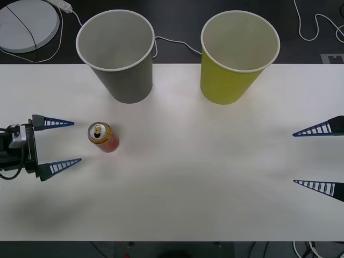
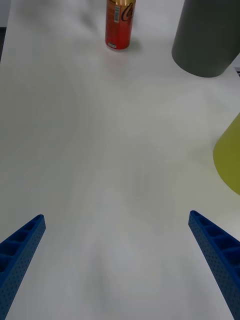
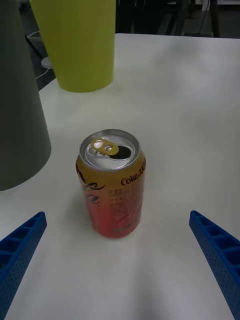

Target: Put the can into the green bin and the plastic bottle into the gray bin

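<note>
The can [image 1: 103, 137], orange-gold above and red below with an opened silver top and gold tab, stands upright on the white table left of centre; it is also in the left wrist view [image 3: 111, 190] and far off in the right wrist view [image 2: 119, 23]. My left gripper [image 1: 71, 142] is open just left of the can, fingers spread wider than it, not touching. The gray bin [image 1: 119, 54] stands at the back left, the green bin [image 1: 235, 56] at the back right. My right gripper [image 1: 296, 157] is open at the table's right edge. The plastic bottle is out of view.
A white table [image 1: 188, 177] bears everything. Behind it lie a round gray-white disc [image 1: 24, 24] and white cables on a dark floor. The gray bin's wall [image 3: 17, 115] stands close beside the can in the left wrist view.
</note>
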